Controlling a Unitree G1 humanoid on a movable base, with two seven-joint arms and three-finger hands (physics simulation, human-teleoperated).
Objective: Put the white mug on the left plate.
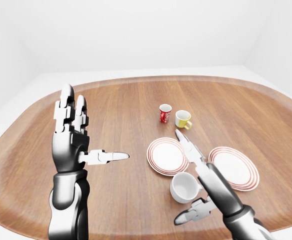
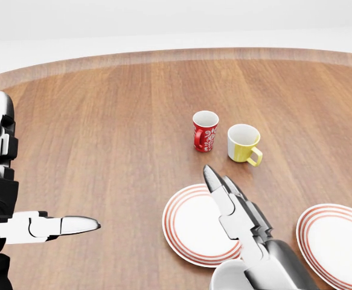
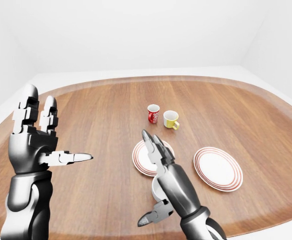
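The white mug stands upright on the wooden table, just below the left plate, a white plate with red rings. My right hand is open. Its fingers stretch flat over the left plate's right part, and its thumb points left below the mug. The mug sits against the palm, between fingers and thumb, which are not closed round it. In the right-eye view the arm hides most of the mug. My left hand is open and raised at the left, holding nothing.
A second red-ringed plate lies to the right of the first. A red patterned mug and a yellow mug stand above the plates. The table's rounded edge runs along the top.
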